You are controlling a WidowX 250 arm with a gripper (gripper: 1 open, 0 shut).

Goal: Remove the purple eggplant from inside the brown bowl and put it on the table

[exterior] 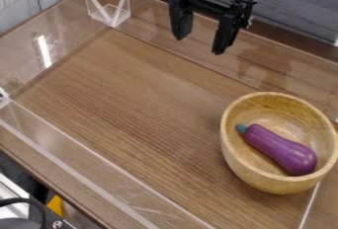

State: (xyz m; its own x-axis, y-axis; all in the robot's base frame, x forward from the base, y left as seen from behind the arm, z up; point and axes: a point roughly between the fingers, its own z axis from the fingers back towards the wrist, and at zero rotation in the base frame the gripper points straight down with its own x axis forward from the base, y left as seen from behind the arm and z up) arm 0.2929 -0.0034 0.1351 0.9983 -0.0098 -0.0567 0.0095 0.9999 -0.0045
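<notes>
Worktop [126, 105] first: its bare middle gives the lift-out a place to finish, with the eggplant best lowered left of the bowl, close to the surface before release. Brown bowl [234, 162] next, at the near right; its raised rim calls for a descent from straight above, fingers staying inside the wall. The end effector [205, 38] hangs open and holding nothing at the far side, so it should travel high, then turn to close across the narrow width. Smallest, the purple eggplant [280, 149] lies slantwise inside the bowl; a grip around its middle should limit rolling on that glossy-looking skin.
</notes>
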